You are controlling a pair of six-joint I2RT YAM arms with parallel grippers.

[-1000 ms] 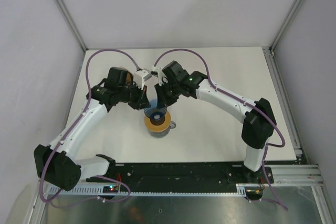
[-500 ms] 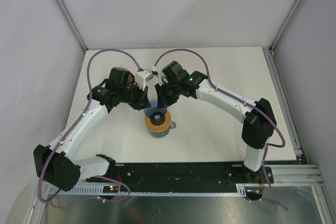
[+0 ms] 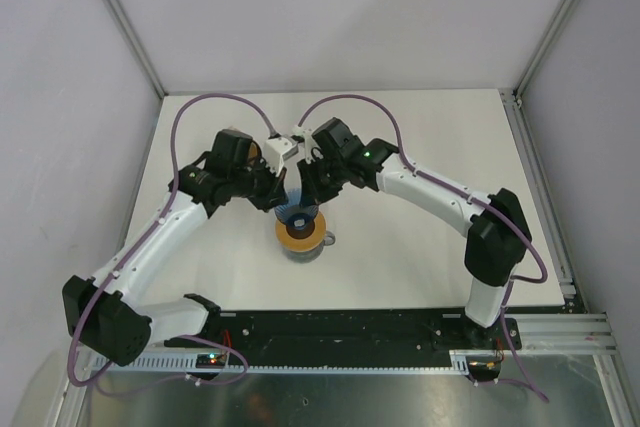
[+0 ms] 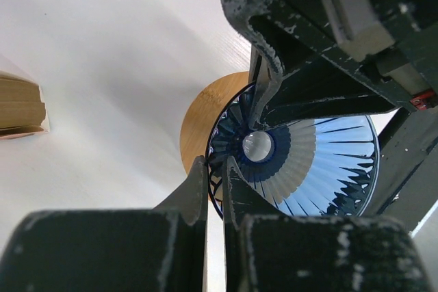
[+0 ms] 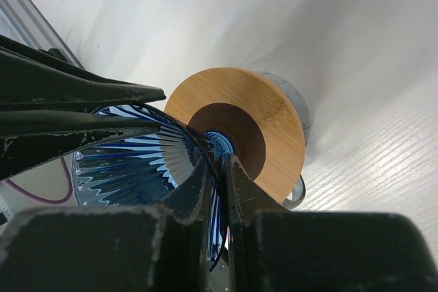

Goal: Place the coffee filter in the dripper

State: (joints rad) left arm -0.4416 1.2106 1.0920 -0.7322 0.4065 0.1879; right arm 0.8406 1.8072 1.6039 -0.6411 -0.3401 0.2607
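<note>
Holding dripper upright | my left claw and right claw each pinched on its rim | narrow end at bamboo ring atop glass carafe

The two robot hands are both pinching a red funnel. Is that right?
Not quite. The funnel is blue, not red; the left wrist view shows it. The left gripper and the right gripper are both pinching its rim.
</note>
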